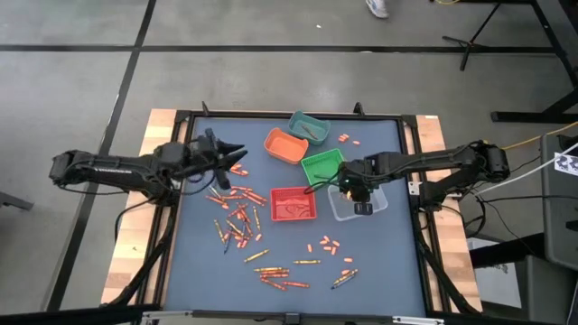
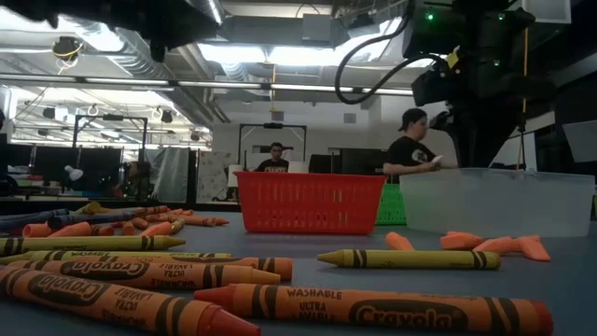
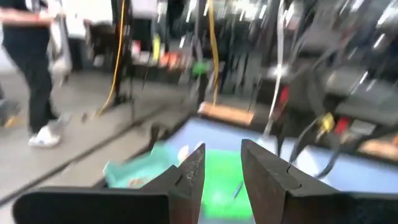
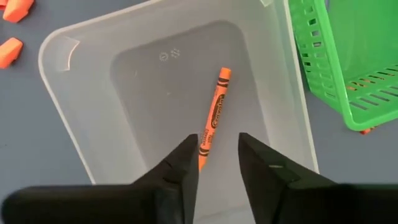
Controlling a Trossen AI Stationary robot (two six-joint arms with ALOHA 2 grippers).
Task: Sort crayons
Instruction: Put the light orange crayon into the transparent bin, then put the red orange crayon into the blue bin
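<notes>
Crayon (image 4: 213,112) lies in clear bin (image 4: 68,93) beneath right gripper (image 4: 214,163).

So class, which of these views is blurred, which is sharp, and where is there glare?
Left wrist view: streaked with motion blur, only the left gripper crisp. Right wrist view: sharp, orange crayon label legible in the clear bin. Low view: ceiling lights glare, nearest crayons soft.

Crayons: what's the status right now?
Right gripper open over clear bin; one orange crayon inside. Left gripper open, empty, raised. Nothing blocking.
</notes>
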